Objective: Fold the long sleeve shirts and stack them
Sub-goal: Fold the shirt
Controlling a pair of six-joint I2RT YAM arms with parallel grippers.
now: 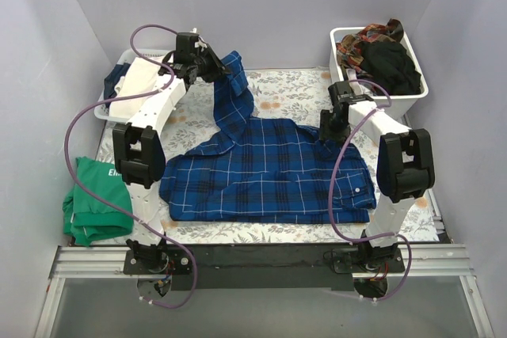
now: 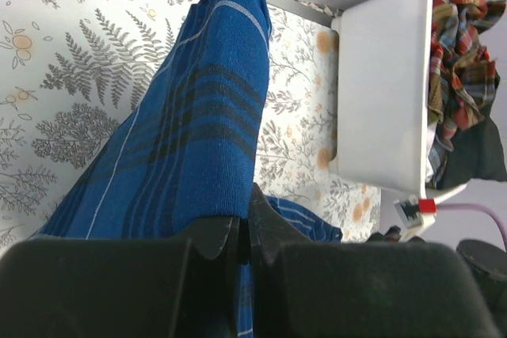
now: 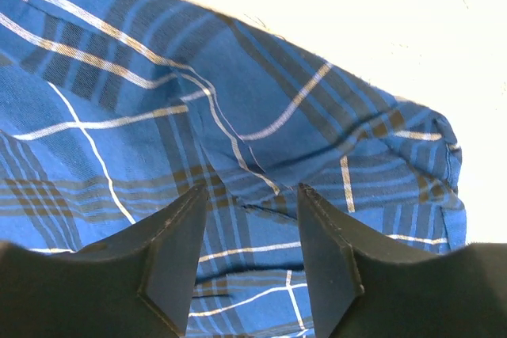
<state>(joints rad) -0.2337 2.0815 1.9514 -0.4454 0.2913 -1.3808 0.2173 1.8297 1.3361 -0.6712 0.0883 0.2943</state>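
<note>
One soft plaid shirt (image 1: 269,172), blue, thin white grid, flat on floral bench (image 1: 293,89). My left pincer (image 2: 245,213) clamps sleeve (image 1: 231,100); my right pincer (image 3: 252,195) parted over cloth.

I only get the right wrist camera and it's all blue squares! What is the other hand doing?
Observer: The left hand is shut on a sleeve of the blue plaid shirt and holds it up above the table.
Operator: Is the whole shirt up in the air?
Observer: No. Its body lies spread out on the floral table cloth.
Operator: Are there more clothes anywhere?
Observer: Yes. A white bin at the far right holds a red plaid garment and a dark garment.
</note>
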